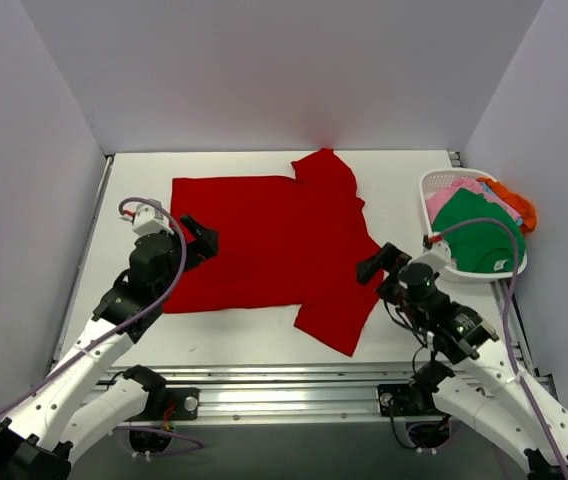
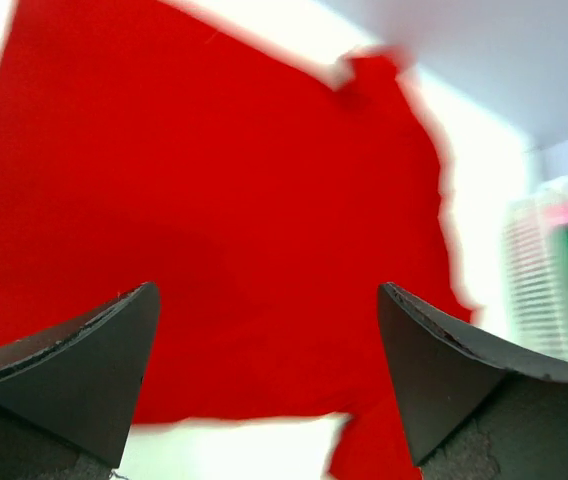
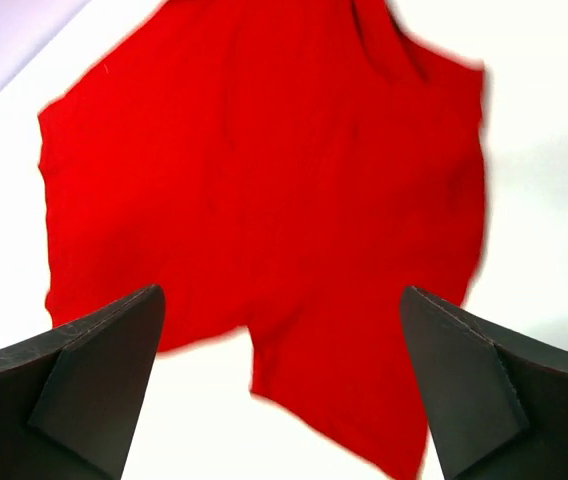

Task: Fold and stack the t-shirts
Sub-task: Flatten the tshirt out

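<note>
- Lying spread flat in the middle of the top view, the red t-shirt (image 1: 264, 240) had no fold in it; folding looked not yet begun.
- Cloth mostly smooth, one sleeve pointing to top centre, the other to lower centre.
- Green t-shirt (image 1: 476, 235), pink t-shirt (image 1: 456, 196) and orange t-shirt (image 1: 517, 205) sat bunched in the white basket (image 1: 426, 185) at right; nothing stacked.
- Left gripper (image 1: 200, 238) sat over the shirt's left edge, jaws wide apart, empty.
- Right gripper (image 1: 376, 265) sat at the shirt's right edge, also spread wide, holding nothing.
</note>
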